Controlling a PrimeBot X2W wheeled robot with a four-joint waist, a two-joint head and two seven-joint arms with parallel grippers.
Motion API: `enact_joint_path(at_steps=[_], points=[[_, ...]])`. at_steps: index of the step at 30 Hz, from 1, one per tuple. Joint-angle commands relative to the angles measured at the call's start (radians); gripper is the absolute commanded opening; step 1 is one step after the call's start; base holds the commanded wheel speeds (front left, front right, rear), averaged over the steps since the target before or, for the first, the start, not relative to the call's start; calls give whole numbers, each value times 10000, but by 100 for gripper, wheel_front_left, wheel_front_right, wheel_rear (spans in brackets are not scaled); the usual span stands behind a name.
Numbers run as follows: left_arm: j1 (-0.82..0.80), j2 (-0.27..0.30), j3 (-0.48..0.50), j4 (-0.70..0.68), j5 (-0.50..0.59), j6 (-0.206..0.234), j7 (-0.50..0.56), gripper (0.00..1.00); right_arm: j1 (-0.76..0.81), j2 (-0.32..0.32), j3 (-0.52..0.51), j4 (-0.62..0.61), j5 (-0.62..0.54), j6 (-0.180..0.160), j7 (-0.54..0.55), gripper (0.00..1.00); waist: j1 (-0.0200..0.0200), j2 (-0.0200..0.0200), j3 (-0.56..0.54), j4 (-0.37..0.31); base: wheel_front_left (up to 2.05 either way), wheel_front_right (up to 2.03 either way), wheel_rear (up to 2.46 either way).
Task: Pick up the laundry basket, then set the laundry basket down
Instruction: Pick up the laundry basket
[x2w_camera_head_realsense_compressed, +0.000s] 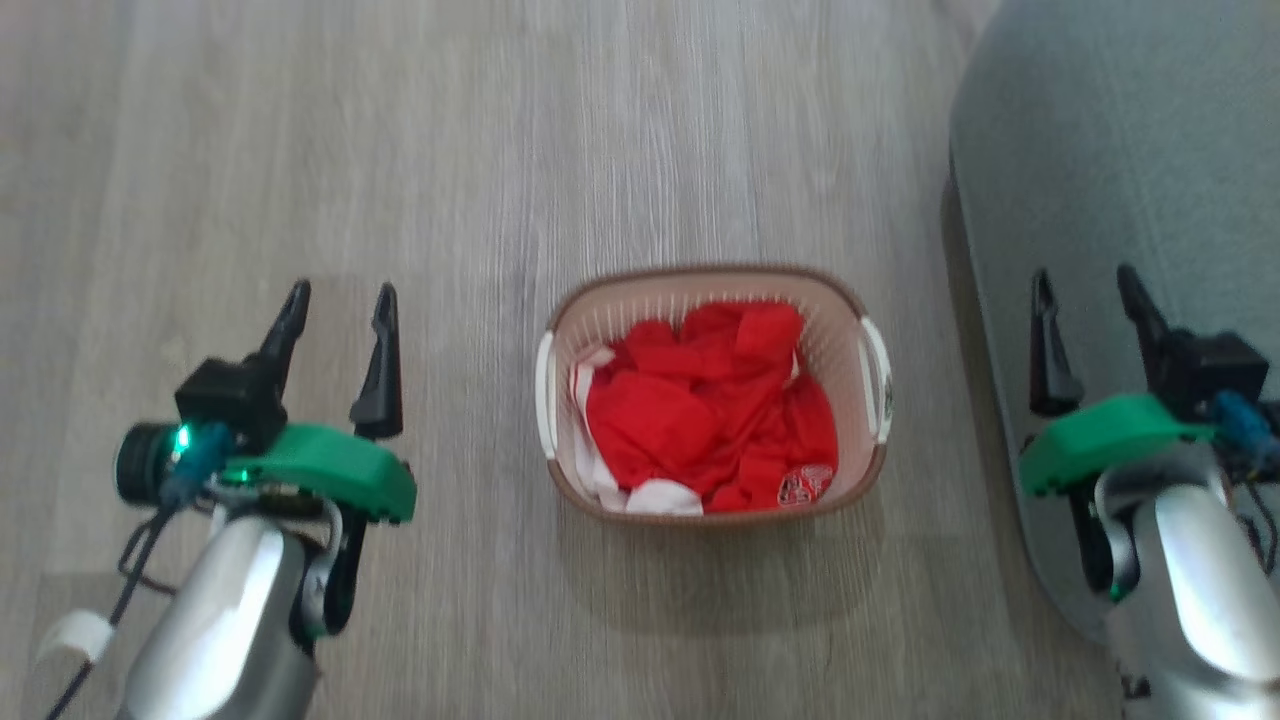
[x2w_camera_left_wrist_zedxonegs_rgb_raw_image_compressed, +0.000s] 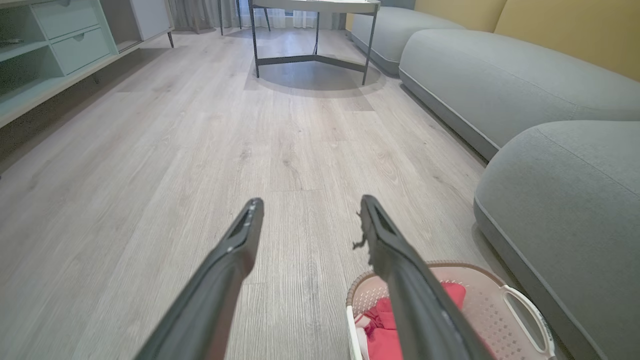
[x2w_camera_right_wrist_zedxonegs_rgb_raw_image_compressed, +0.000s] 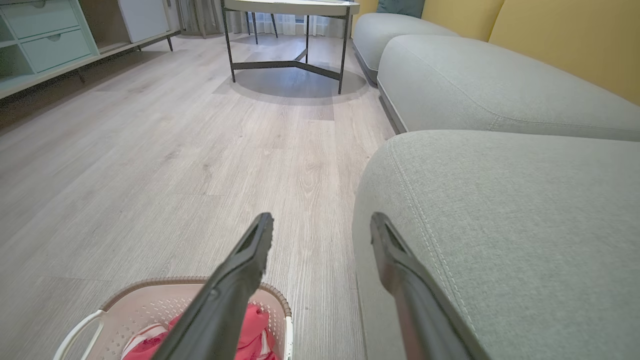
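The laundry basket (x2w_camera_head_realsense_compressed: 860, 465) stands on the wood floor in the middle of the head view, cream with a brown rim, white side handles and red clothing (x2w_camera_head_realsense_compressed: 710, 405) inside. My left gripper (x2w_camera_head_realsense_compressed: 340, 298) hovers open to its left, apart from it, with nothing between the fingers. My right gripper (x2w_camera_head_realsense_compressed: 1085, 280) is open to the basket's right, over the grey sofa. The left wrist view has the laundry basket (x2w_camera_left_wrist_zedxonegs_rgb_raw_image_compressed: 480, 295) at bottom right, behind my left gripper (x2w_camera_left_wrist_zedxonegs_rgb_raw_image_compressed: 309, 202). In the right wrist view the laundry basket (x2w_camera_right_wrist_zedxonegs_rgb_raw_image_compressed: 150, 302) sits bottom left, beside my right gripper (x2w_camera_right_wrist_zedxonegs_rgb_raw_image_compressed: 322, 217).
A grey sofa (x2w_camera_head_realsense_compressed: 1130, 170) runs along the right, close to the basket. Further off stand a round table on dark metal legs (x2w_camera_left_wrist_zedxonegs_rgb_raw_image_compressed: 312, 30) and a pale green cabinet with drawers (x2w_camera_left_wrist_zedxonegs_rgb_raw_image_compressed: 45, 45). Wood floor (x2w_camera_head_realsense_compressed: 350, 150) spreads to the left and ahead.
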Motion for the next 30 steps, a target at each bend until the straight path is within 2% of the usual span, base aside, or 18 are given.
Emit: enact_joint_path(at_steps=[1, 14, 22, 30], points=[[-642, 151, 425, -125, -51, -88, -164, 100, -491, 41, 160, -212, -100, -13, -131, 100, -2, 0, 770, -108, 0, 0, 0], [-2876, -298, 270, 1625, -133, -880, -381, 100, -2017, 211, -108, 446, -355, -13, -195, 100, -2, 0, 3062, -73, 0, 0, 0], [-4711, -896, 214, 3772, -79, -1604, -467, 100, -3199, 332, -170, 1265, -588, -13, -207, 100, -2, 0, 4285, -111, 0, 0, 0], [-5842, -1256, 197, 5593, -7, -2058, -473, 100, -4024, 435, 65, 2365, -716, -13, -209, 100, -2, 0, 5006, -255, 0, 0, 0]])
